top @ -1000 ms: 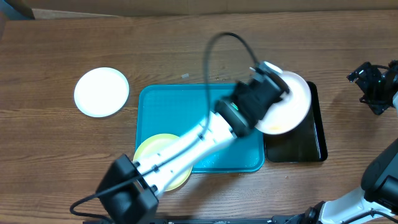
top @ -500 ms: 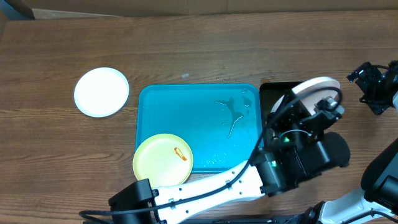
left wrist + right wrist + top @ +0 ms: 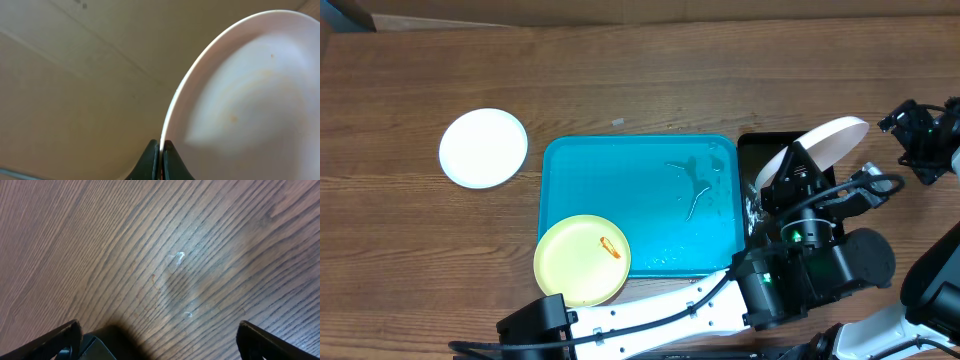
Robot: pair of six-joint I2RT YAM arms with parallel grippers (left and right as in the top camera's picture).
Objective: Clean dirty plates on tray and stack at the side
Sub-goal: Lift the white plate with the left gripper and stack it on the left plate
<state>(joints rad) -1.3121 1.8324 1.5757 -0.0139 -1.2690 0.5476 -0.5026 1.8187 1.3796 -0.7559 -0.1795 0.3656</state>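
At the bottom centre of the left wrist view, the left gripper (image 3: 161,150) has its jaws pinched almost together on the thin rim of a white plate (image 3: 240,85), which stands on edge with faint orange specks on its face. That narrow edge hold is the main risk: any sideways push, such as scrubbing pressure, could pivot the plate between the pads or slide it out. From overhead the plate hangs at right of centre, about over the black tray (image 3: 752,150), so I judge a drop would land there or on the table (image 3: 650,80). The right gripper (image 3: 161,337), jaws spread wide and empty over bare wood at the far right, gives no support. The turquoise tray (image 3: 620,180) shows streaks (probably water), and wet pads would loosen the grip further. A yellow plate (image 3: 582,260) with an orange smear sits at that tray's lower left corner, overlapping the rim, with the left arm close below it; a careless swing could knock it. Another white plate (image 3: 483,148) lies well apart at upper left.
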